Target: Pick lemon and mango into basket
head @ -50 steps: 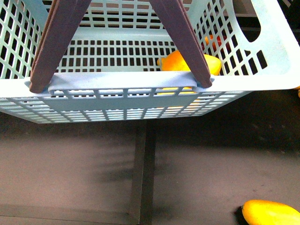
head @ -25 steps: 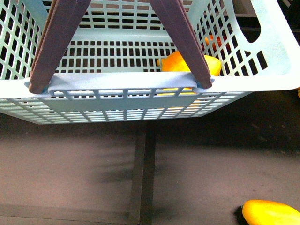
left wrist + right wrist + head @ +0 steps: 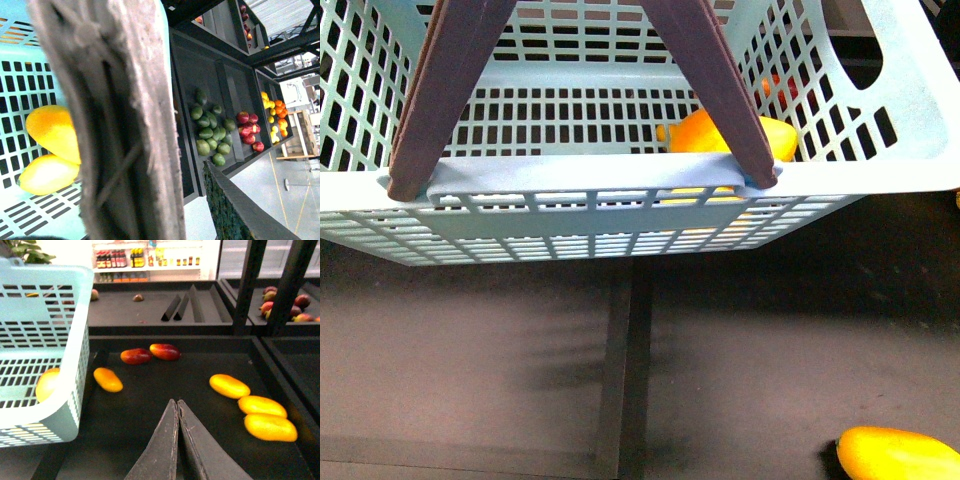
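Observation:
The mint-green basket (image 3: 620, 185) fills the front view, hanging above the dark shelf, its two brown handles (image 3: 450, 90) rising out of frame. My left gripper (image 3: 165, 200) is shut on the basket's brown handle (image 3: 125, 125), which hides most of its fingers. A yellow lemon and an orange-yellow mango lie on the basket floor; the front view shows them as one yellow mass (image 3: 720, 135). My right gripper (image 3: 177, 402) is shut on nothing, above the shelf to the right of the basket (image 3: 45, 340). Loose mangoes (image 3: 229, 385) lie on that shelf.
More yellow mangoes (image 3: 270, 427) and one near the basket (image 3: 107, 379) lie on the dark shelf, with two red-yellow ones (image 3: 135, 356) behind. One mango (image 3: 900, 455) lies below the basket. Far bins hold green fruit (image 3: 210, 132), red fruit (image 3: 250, 132) and small yellow and orange fruit (image 3: 275, 107).
The basket's near rim sits slightly lower in the front view than a second ago. Nothing else has visibly changed.

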Action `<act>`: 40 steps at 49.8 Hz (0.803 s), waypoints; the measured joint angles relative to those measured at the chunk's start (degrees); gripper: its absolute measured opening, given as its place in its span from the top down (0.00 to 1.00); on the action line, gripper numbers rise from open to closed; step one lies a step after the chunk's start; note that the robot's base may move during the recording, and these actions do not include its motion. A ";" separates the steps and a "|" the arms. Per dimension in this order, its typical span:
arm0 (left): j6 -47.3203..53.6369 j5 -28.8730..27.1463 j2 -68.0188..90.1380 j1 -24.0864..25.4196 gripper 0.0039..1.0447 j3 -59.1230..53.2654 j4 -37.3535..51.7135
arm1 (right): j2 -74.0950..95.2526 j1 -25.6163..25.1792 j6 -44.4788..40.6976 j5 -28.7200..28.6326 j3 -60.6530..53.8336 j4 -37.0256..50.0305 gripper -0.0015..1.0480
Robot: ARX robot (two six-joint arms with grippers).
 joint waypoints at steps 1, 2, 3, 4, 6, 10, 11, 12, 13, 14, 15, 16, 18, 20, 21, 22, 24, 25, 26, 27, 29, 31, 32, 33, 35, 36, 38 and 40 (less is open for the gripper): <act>0.02 -0.02 0.00 0.02 0.73 0.00 0.00 | -1.25 0.00 0.00 0.00 0.00 -0.92 0.98; -0.02 -0.09 0.00 0.02 0.73 0.00 0.00 | -2.51 0.00 0.00 -0.04 -0.02 -1.31 0.98; -0.02 -0.15 0.00 0.04 0.73 0.00 0.00 | -2.95 0.00 0.00 -0.04 0.00 -1.44 0.98; -0.02 -0.15 0.00 0.04 0.73 0.00 0.00 | -3.17 0.00 0.00 -0.02 -0.02 -1.57 0.98; 0.02 -0.11 0.00 0.02 0.73 0.00 0.00 | -3.21 0.00 0.00 0.00 0.00 -1.66 0.98; 0.15 -0.13 0.00 0.00 0.73 0.00 0.00 | -3.28 0.00 0.00 -0.02 0.00 -1.73 0.98; 0.11 -0.13 0.02 0.00 0.73 0.00 0.00 | -3.32 0.00 0.00 -0.02 -0.02 -1.75 0.98; 0.00 -0.13 0.02 0.02 0.73 0.00 0.00 | -3.34 0.00 0.00 -0.02 0.00 -1.75 0.98; -0.04 -0.13 0.02 0.02 0.73 0.00 0.00 | -3.37 0.00 0.00 0.00 0.00 -1.75 0.98; -0.04 -0.13 0.02 0.02 0.73 0.00 0.00 | -3.37 0.00 0.00 -0.02 -0.02 -1.75 0.98; 0.02 -0.13 0.02 0.00 0.73 0.00 0.00 | -3.37 0.00 0.00 -0.02 -0.02 -1.75 0.98; 0.13 -0.13 0.02 0.00 0.73 0.00 0.00 | -3.37 0.00 0.00 -0.02 -0.02 -1.75 0.98; 0.13 -0.11 0.02 0.02 0.73 0.00 0.00 | -3.39 0.00 -0.02 -0.02 0.00 -1.75 0.95; 0.04 -0.11 0.02 0.02 0.73 0.00 0.00 | -3.39 0.00 -0.04 0.00 -0.02 -1.77 0.87; 0.02 -0.11 0.02 0.00 0.73 0.00 0.00 | -3.39 0.00 -0.02 0.00 -0.02 -1.77 0.83; 0.02 -0.11 0.02 0.00 0.73 0.00 0.00 | -3.39 0.00 -0.02 0.00 0.00 -1.77 0.80; 0.04 -0.11 0.02 0.00 0.73 0.00 0.00 | -3.39 0.00 -0.02 0.00 0.00 -1.77 0.73; 0.04 -0.11 0.02 0.00 0.73 0.00 0.00 | -3.39 0.00 -0.04 0.00 0.00 -1.77 0.70; 0.02 -0.11 0.02 0.00 0.73 0.00 0.00 | -3.39 0.00 -0.02 0.00 -0.02 -1.77 0.65; 0.02 -0.11 0.02 0.00 0.73 0.00 0.00 | -3.39 0.00 -0.02 -0.02 -0.02 -1.77 0.60; 0.02 -0.11 0.02 0.00 0.73 0.00 0.00 | -3.39 0.00 -0.02 -0.02 0.00 -1.77 0.52; 0.02 -0.13 0.02 0.00 0.73 0.00 0.00 | -3.39 0.00 -0.02 -0.02 0.00 -1.77 0.45; 0.02 -0.13 0.02 0.00 0.73 0.00 0.00 | -3.39 0.00 -0.04 0.00 0.00 -1.77 0.42; 0.02 -0.13 0.02 0.02 0.73 0.00 0.00 | -3.39 0.00 -0.04 -0.02 0.00 -1.77 0.39; 0.04 -0.13 0.02 0.00 0.73 0.00 0.00 | -3.39 0.00 -0.02 -0.02 -0.02 -1.77 0.32; 0.02 -0.13 0.02 0.00 0.73 0.00 0.00 | -3.39 0.00 -0.04 -0.02 0.00 -1.77 0.27; 0.04 -0.11 0.02 0.00 0.73 0.00 0.00 | -3.39 0.00 -0.04 0.00 0.00 -1.77 0.19; 0.02 -0.11 0.02 0.00 0.73 0.00 0.00 | -3.39 0.00 -0.02 0.00 0.00 -1.77 0.11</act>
